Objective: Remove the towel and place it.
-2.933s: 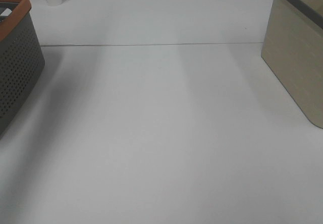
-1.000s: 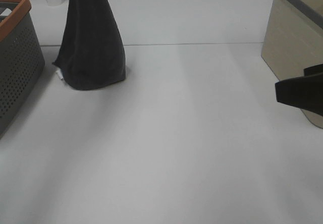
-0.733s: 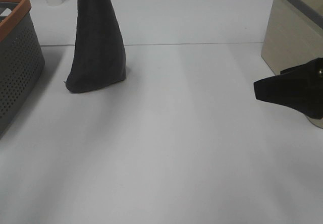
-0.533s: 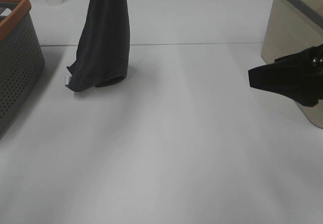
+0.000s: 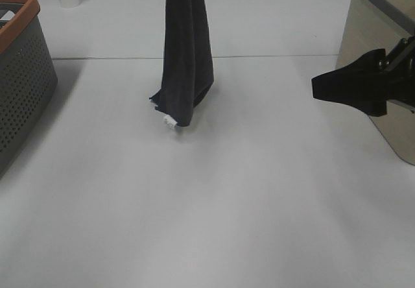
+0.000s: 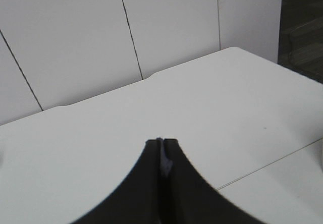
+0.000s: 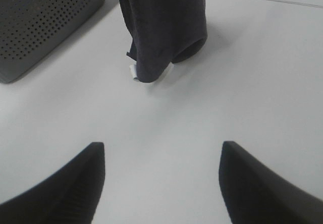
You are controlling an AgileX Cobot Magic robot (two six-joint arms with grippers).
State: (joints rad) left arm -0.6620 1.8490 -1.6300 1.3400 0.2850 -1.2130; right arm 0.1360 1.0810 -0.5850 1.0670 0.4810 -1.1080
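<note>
The dark charcoal-grey terry towel (image 5: 187, 54) is out of the grey perforated plastic basket with the orange rim (image 5: 19, 80). It hangs well apart from the basket as a narrow, bunched column over the white table (image 5: 227, 204). Its top runs out of the high view. Its lower end, with the small white care tag (image 5: 170, 120), seems just to brush the table on the side toward the basket.

In its wrist view the left end effector (image 6: 161, 143) is closed, with only a thin sliver of fabric showing between the fingertips, so I judge it is gripping the towel by an edge or corner. The right end effector (image 7: 161, 148) is empty, with its jaws spread wide. It sits much farther from the basket than the towel and faces the towel's lower end.

The main risks, as I judge them:
- **Slipping:** the pinch looks shallow, so a swing or quick move could pull the cloth free and drop it in a heap.
- **Crumpling:** lowering the bunched towel as it hangs would probably pile it up rather than spread it.
- **Folding under:** dragging the lower end across the table could tuck the tag corner beneath.
- **Bad second grasp:** if the right end effector goes for the bottom corner, it could catch several folded layers or only the tag, or nudge the hanging cloth aside and close on nothing.
</note>
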